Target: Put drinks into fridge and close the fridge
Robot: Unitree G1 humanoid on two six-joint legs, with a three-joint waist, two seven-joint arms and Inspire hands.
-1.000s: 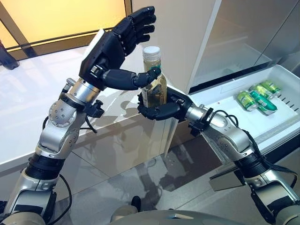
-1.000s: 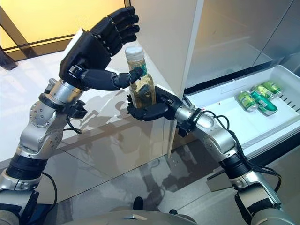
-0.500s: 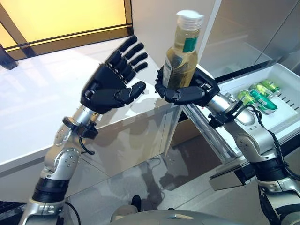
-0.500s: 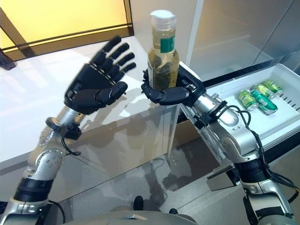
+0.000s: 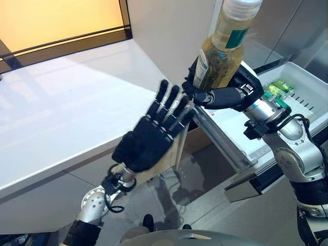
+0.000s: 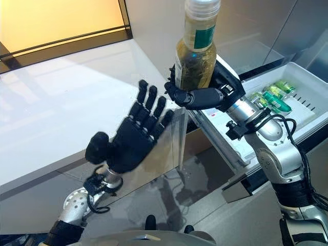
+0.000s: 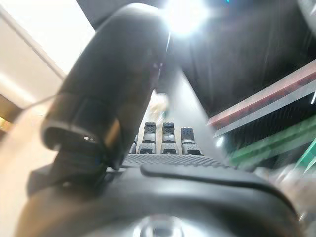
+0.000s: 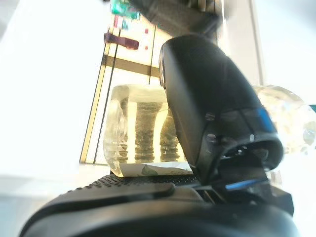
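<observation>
The bottle (image 6: 196,54) holds yellowish-green drink under a white cap, with a green-and-white label. Green cans (image 5: 279,88) lie in the white drawer (image 5: 306,110) on the right — beside a white counter (image 5: 66,102).

Right hand (image 5: 220,95) raised bottle (image 5: 221,51) higher, left hand (image 5: 151,136) dropped away, empty

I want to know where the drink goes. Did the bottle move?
Yes. The right hand has lifted the bottle up and toward the fridge drawer, away from the white counter.
</observation>
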